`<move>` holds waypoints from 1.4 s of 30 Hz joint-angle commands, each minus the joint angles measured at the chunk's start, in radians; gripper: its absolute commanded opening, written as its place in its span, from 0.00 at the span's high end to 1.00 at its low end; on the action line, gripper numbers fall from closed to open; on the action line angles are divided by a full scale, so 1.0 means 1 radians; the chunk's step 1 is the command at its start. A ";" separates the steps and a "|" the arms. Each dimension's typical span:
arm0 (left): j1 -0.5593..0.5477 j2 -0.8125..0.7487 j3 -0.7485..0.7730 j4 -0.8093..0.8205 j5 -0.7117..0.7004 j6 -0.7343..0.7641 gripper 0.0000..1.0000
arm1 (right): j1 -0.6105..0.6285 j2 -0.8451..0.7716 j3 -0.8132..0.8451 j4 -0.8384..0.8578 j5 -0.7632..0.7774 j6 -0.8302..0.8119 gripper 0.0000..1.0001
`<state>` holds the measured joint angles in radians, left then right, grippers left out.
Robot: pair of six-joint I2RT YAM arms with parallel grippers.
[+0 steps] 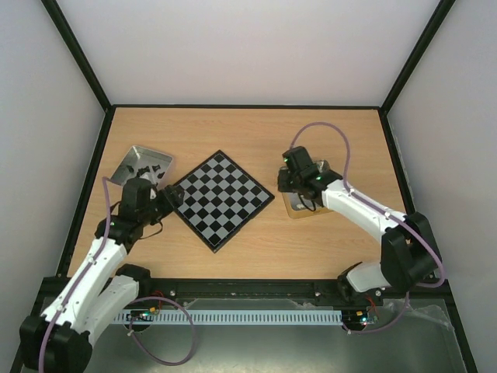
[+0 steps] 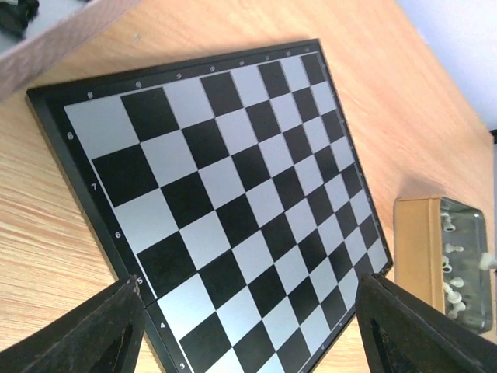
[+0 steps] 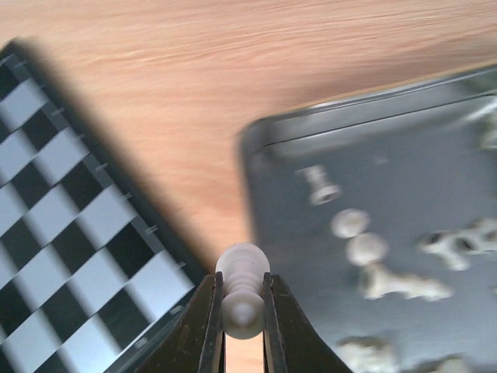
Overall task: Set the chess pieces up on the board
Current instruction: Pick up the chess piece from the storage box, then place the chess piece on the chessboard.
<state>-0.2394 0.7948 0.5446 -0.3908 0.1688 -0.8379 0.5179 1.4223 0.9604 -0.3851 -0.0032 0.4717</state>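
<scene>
The chessboard [image 1: 223, 199] lies turned like a diamond in the middle of the table, with no pieces on it; it also shows in the left wrist view [image 2: 225, 194] and the right wrist view [image 3: 70, 233]. My right gripper [image 3: 243, 307] is shut on a white chess piece [image 3: 242, 291], held above the gap between the board's right corner and a tray [image 3: 388, 233] holding several white pieces [image 3: 365, 249]. My left gripper [image 2: 248, 334] is open and empty over the board's left edge.
A metal tray [image 1: 142, 165] with dark pieces stands at the back left, beside the left arm. The tray of white pieces [image 1: 304, 203] sits right of the board, under the right wrist. Black frame rails edge the table.
</scene>
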 commanded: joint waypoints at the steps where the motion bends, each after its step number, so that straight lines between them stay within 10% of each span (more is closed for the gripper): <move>1: -0.004 -0.087 0.035 -0.054 -0.018 0.070 0.23 | 0.157 -0.019 0.005 -0.019 -0.025 0.033 0.94; 15: -0.003 -0.070 0.162 0.009 -0.181 0.239 0.21 | 0.517 0.292 0.157 -0.039 -0.070 0.079 0.94; 42: -0.003 -0.061 0.136 0.053 -0.242 0.280 0.16 | 0.542 0.429 0.307 -0.131 -0.018 0.133 0.60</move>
<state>-0.2413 0.7399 0.6796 -0.3431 -0.0551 -0.5720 1.0554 1.8206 1.2400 -0.4892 -0.0494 0.5880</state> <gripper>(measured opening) 0.833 0.400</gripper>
